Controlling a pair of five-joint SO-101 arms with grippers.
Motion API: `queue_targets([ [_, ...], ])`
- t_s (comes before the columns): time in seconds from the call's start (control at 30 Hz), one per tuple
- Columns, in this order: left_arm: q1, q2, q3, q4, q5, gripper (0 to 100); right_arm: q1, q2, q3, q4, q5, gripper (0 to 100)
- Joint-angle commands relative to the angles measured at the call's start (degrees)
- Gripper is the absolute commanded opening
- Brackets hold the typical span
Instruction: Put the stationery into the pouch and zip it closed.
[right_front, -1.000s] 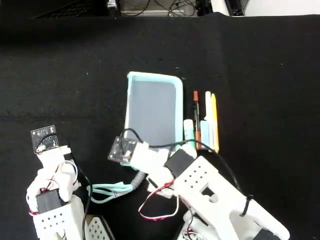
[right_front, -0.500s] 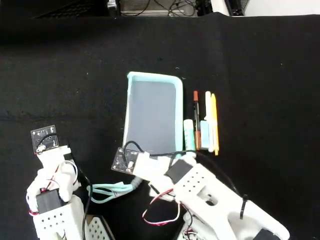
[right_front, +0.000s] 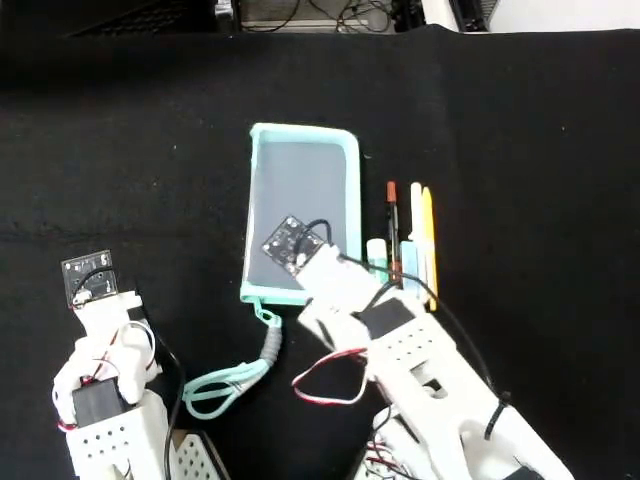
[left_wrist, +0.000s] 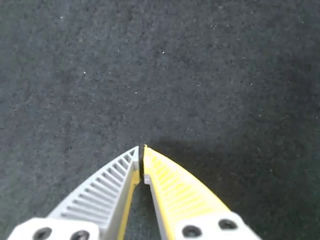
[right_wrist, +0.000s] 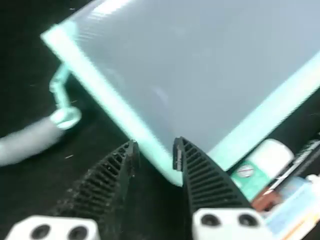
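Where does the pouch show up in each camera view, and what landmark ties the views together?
High view: pouch lies mid-table, its near end under the right arm.
Right wrist view: pouch lies just beyond the right gripper.
Left wrist view: black cloth under the left gripper.
Shared landmark: glue stick beside the pouch's corner.
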Motion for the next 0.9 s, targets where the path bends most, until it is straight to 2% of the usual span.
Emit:
queue_targets([
  [0.0, -0.4, -0.1, 0.9, -0.2, 0.5, 3, -7.1, 0.0, -6.7, 7.2, -6.3, 24.7],
  [0.07, -0.4, -0.1, 0.9, -0.2, 0.5, 3, -12.7, 0.1, -8.7, 10.3, -8.2, 28.3],
  [0.17, -0.4, -0.1, 0.9, -0.2, 0.5, 3, -21.3, 0.1, -9.7, 11.1, -10.6, 27.1],
  [0.23, -0.4, -0.1, 0.9, -0.2, 0.5, 3, -24.4, 0.1, -10.0, 9.8, -13.9, 27.1],
  [0.43, -0.4, -0.1, 0.9, -0.2, 0.5, 3, -21.9, 2.3, -7.5, 1.1, -21.6, 27.2],
  [0.67, -0.4, -0.1, 0.9, -0.2, 0.5, 3, -21.5, 15.7, -7.3, -6.8, -23.6, 26.9],
  [0.87, -0.4, -0.1, 0.9, -0.2, 0.5, 3, -21.1, 24.7, -14.7, -3.2, -23.2, 25.8],
])
